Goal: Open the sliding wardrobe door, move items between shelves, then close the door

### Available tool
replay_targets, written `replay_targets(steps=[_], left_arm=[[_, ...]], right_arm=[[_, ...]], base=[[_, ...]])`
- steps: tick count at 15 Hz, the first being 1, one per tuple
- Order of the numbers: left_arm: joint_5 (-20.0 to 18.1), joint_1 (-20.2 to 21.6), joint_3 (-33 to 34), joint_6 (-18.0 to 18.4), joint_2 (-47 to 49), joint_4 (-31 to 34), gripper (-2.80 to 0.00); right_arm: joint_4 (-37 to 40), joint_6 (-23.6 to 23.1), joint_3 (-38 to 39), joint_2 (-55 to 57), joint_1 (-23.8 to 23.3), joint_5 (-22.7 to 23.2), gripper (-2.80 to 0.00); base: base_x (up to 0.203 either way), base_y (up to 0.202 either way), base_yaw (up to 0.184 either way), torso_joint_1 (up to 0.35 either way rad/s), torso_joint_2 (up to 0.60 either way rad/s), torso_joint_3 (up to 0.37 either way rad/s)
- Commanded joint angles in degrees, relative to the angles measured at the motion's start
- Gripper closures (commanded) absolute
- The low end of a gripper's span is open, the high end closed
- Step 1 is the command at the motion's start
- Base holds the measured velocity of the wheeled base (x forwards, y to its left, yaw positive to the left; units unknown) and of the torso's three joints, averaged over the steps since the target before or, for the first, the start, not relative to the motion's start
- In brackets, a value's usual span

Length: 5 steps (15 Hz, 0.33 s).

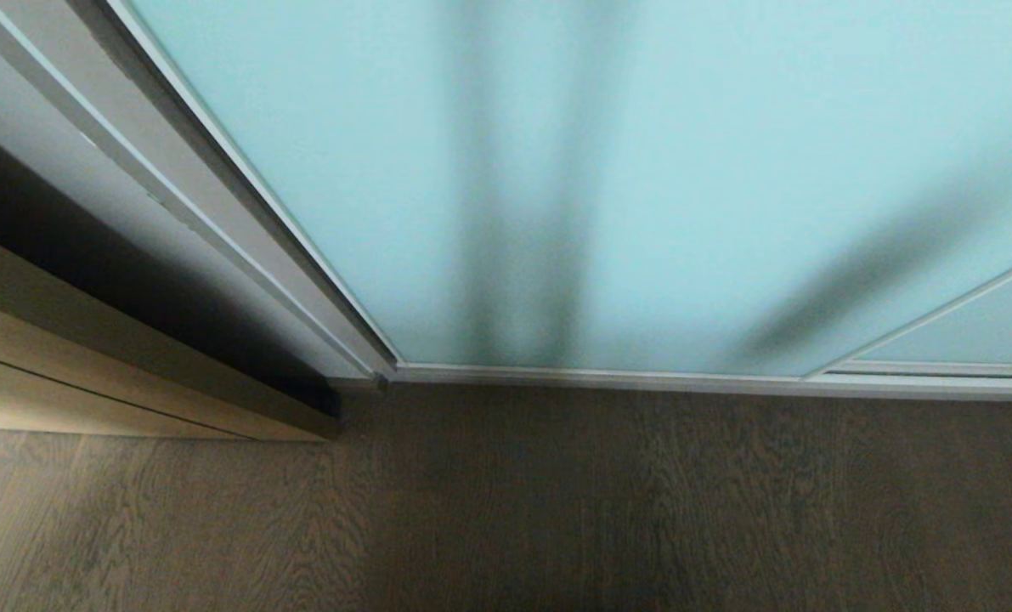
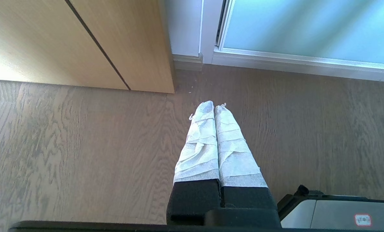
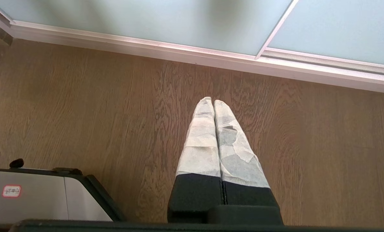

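Note:
The sliding wardrobe door [image 1: 641, 170], a pale aqua frosted-glass panel in a thin silvery frame, stands closed right in front and fills the head view; it also shows in the left wrist view [image 2: 308, 29] and the right wrist view [image 3: 146, 19]. A second panel [image 1: 964, 331] overlaps it at the right. Neither arm shows in the head view. My left gripper [image 2: 214, 105] hangs shut above the floor, its white-wrapped fingers pressed together, nothing held. My right gripper [image 3: 213, 101] hangs shut the same way, short of the door's bottom rail [image 3: 192, 53]. The items and the shelves are hidden behind the door.
Wood-grain floor [image 1: 556, 510] lies between me and the door. A light-brown wooden door [image 2: 82, 42] stands at the left beside the wardrobe's white side frame [image 1: 217, 212]. My grey base shows in both wrist views [image 2: 337, 212] [image 3: 34, 196].

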Motion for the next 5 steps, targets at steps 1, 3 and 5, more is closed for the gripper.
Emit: replay_targets(steps=[1,3,5], left_arm=[[0.0,0.0,0.0,0.0,0.0,0.0,0.00],[0.0,0.0,0.0,0.0,0.0,0.0,0.00],[0.0,0.0,0.0,0.0,0.0,0.0,0.00]], right_arm=[[0.0,0.0,0.0,0.1,0.0,-0.1,0.00],[0.0,0.4,0.0,0.1,0.0,-0.1,0.00],[0.0,0.5,0.0,0.1,0.0,-0.1,0.00]], base=[[0.000,0.000,0.000,0.000,0.00,0.000],[0.000,0.000,0.000,0.000,0.00,0.000],[0.000,0.000,0.000,0.000,0.00,0.000]])
